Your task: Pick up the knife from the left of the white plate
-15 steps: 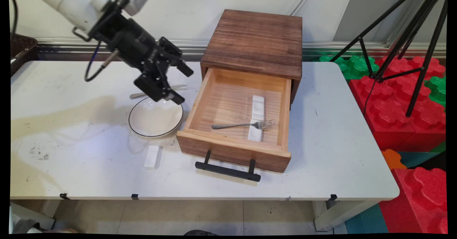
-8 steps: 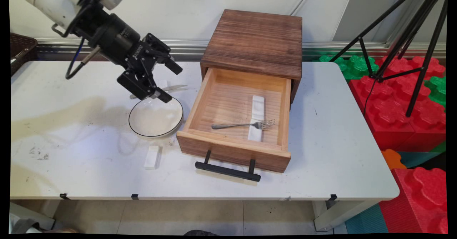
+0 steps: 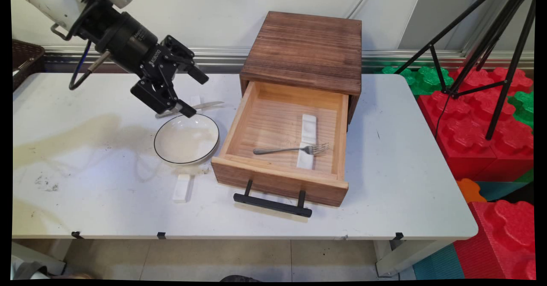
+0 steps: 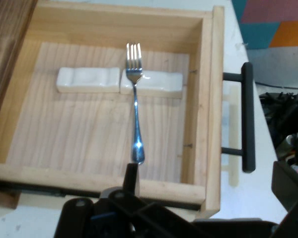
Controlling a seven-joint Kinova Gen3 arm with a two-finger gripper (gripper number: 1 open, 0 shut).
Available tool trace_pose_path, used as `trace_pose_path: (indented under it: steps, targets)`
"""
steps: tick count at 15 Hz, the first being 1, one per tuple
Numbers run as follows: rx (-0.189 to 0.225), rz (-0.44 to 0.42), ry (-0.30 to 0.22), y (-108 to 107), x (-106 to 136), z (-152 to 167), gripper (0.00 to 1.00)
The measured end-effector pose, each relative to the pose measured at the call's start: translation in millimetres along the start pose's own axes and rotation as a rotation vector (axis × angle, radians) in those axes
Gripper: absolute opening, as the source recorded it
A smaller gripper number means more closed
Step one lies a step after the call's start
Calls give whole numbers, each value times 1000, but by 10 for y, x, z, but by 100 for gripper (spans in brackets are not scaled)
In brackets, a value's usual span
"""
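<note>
- Wooden cabinet (image 3: 304, 48), dark-stained top, standing at the far middle of the white table (image 3: 406, 183).
- Drawer (image 3: 280, 179), pale wood, pulled fully out toward the near side; black bar handle (image 3: 272, 204) on its front.
- Drawer contents: two white rests (image 3: 308, 140) laid end to end, touching; one metal fork (image 3: 290, 150) lying across them, tines over the join, handle pointing toward the drawer's left wall. The hand view shows the same: fork (image 4: 135, 106) on rests (image 4: 118, 81).
- White plate (image 3: 186, 140), dark rim, empty, just left of the drawer.
- Knife (image 3: 192, 107) lying across a white rest on the table beyond the plate.
- Small white block (image 3: 182, 187), on the table just nearer than the plate.
- Dark basket (image 3: 25, 59) at the table's far left edge; contents not visible.
- Gripper (image 3: 192, 92), black, fingers spread wide and holding nothing, raised above the far rim of the plate and the knife.
- Change from one second ago: gripper has drawn back up and to the left, away from the drawer; the plate is now almost fully uncovered. Drawer, fork, rests and block unmoved.
</note>
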Motion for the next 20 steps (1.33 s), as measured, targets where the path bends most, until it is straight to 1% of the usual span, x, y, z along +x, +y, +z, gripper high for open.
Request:
trace_pose_path:
  steps: [2, 5, 9, 12, 15, 20]
  targets:
    - [26, -4, -28, -79, -78, -43, 100]
    - [69, -15, -89, -219, -256, -113, 100]
    - [107, -20, -157, -357, -464, -158, 100]
    - [147, -28, -216, -515, -675, -165, 100]
    - [172, -36, -253, -640, -806, -152, 100]
    - [210, -63, -331, -912, -1114, -100, 100]
